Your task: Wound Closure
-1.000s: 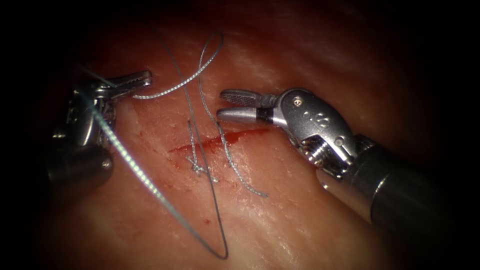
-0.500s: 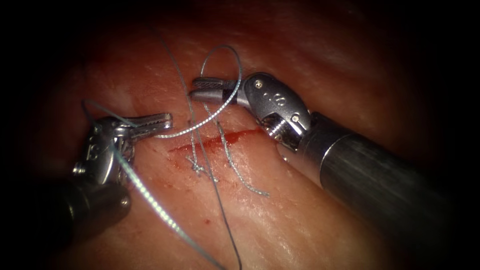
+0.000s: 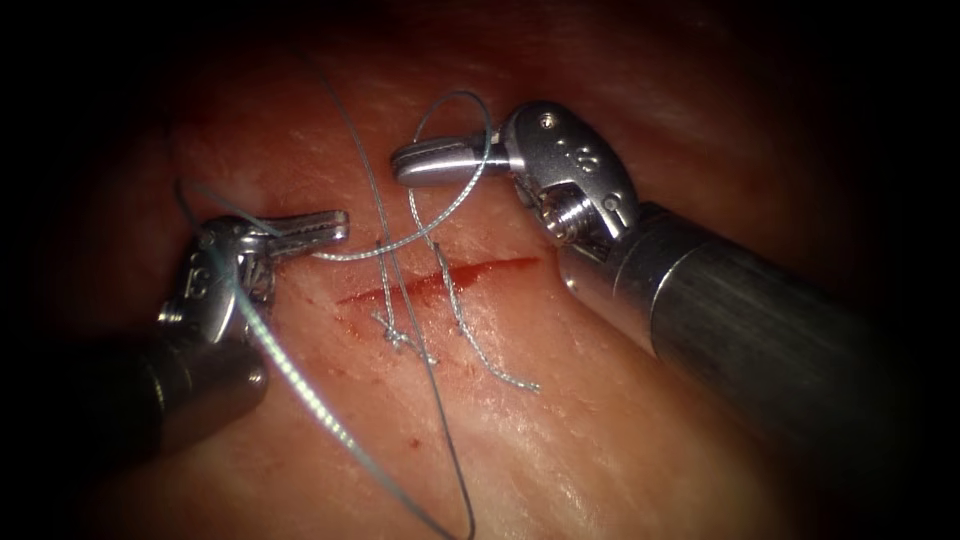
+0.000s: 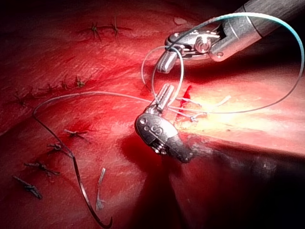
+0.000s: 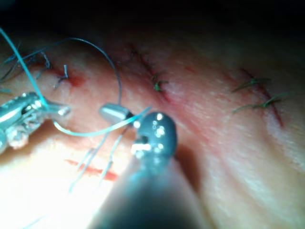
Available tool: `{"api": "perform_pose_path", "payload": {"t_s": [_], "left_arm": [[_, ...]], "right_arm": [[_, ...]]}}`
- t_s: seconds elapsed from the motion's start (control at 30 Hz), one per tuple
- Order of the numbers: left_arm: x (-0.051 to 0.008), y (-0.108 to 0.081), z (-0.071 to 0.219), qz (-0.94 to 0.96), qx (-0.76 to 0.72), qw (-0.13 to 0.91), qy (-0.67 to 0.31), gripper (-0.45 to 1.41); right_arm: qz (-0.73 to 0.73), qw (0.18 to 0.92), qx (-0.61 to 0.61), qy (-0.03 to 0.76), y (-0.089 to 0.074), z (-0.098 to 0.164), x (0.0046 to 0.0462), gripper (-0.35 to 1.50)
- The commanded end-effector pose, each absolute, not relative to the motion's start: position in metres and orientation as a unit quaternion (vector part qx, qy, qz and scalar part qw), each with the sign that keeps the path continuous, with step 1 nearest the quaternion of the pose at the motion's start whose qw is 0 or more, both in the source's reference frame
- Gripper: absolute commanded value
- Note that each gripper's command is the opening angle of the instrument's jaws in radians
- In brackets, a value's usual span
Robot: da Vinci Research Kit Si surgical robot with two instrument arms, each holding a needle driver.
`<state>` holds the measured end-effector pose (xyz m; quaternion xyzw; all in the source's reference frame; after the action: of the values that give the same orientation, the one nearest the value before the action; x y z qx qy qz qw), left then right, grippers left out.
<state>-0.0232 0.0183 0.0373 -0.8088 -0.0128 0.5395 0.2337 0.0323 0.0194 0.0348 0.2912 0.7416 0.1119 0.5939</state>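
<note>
The tissue (image 3: 560, 440) fills the background, its cut (image 3: 440, 280) red. The left tool (image 3: 318, 230) fingers clench the thread (image 3: 400, 245) left of the cut. The right tool (image 3: 425, 162) fingers are closed, a thread loop draped around them. The needle (image 4: 88, 202) lies loose on the tissue.

Endoscope view: illumination is concentrated at the centre and lower centre of the frame. Brightness falls off toward every edge into a black surround (image 3: 40, 60), deepest in the four corners. Nothing can be made out within that dark zone.
</note>
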Motion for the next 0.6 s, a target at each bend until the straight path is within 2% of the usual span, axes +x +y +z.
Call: {"api": "perform_pose_path", "payload": {"t_s": [0.03, 0.2, 0.47, 0.53, 0.6], "left_arm": [[-0.0237, 0.0185, 0.0383, 0.541, -0.81, 0.227, -0.015, -0.45], [-0.0243, 0.0191, 0.0403, 0.548, -0.809, 0.212, -0.027, -0.45], [-0.0266, 0.0194, 0.0415, 0.555, -0.81, 0.183, -0.056, -0.45], [-0.0272, 0.0195, 0.0414, 0.555, -0.811, 0.177, -0.059, -0.45], [-0.0276, 0.0198, 0.0413, 0.554, -0.811, 0.177, -0.06, -0.45]], "right_arm": [[0.115, 0.592, 0.29, 0.744, 0.02, 0.0345, 0.0325, 0.2], [0.117, 0.59, 0.295, 0.743, 0.019, 0.0324, 0.0322, 0.34], [0.083, 0.605, 0.313, 0.727, 0.0174, 0.0313, 0.0328, 0.34], [0.073, 0.611, 0.318, 0.722, 0.0173, 0.0315, 0.033, 0.39], [0.06, 0.617, 0.323, 0.715, 0.0172, 0.0317, 0.0329, 0.54]]}}
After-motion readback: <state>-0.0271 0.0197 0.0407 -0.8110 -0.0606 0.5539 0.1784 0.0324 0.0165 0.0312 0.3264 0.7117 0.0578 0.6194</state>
